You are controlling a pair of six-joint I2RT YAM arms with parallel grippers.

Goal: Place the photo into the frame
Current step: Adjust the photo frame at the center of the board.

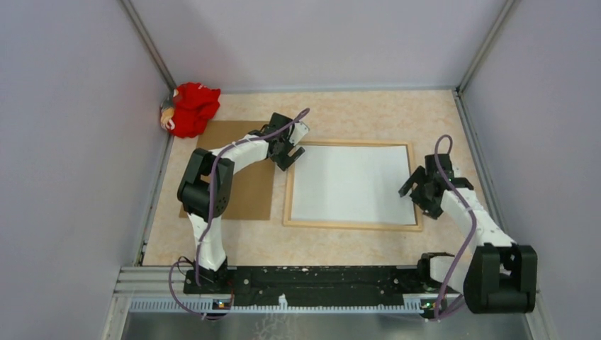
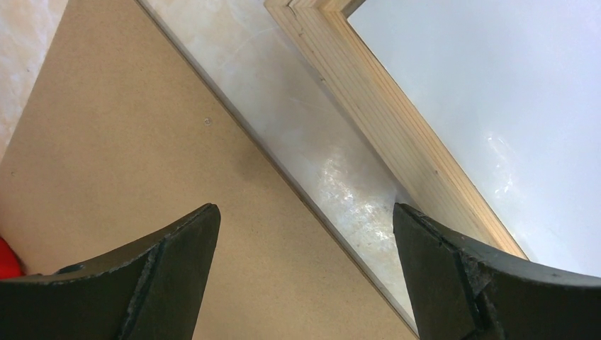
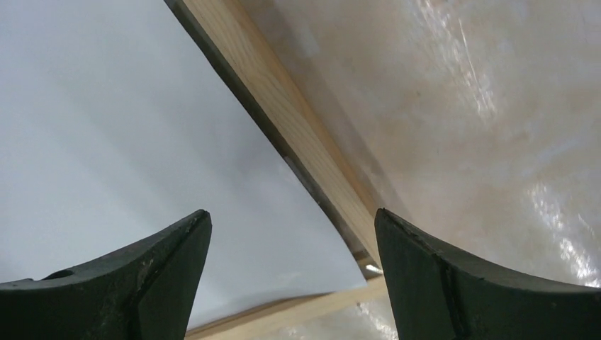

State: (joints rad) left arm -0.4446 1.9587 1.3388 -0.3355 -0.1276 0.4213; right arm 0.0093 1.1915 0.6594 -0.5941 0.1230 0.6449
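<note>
Whitish-grey back up, the photo (image 1: 351, 183) lies inside the light-wood frame (image 1: 354, 225), between the two grippers, right gripper (image 3: 292, 212) spread empty above the frame's right rail, left gripper (image 2: 303, 211) wide, empty, over bare table (image 2: 312, 142) between frame and brown backing board (image 1: 241, 191).
</note>
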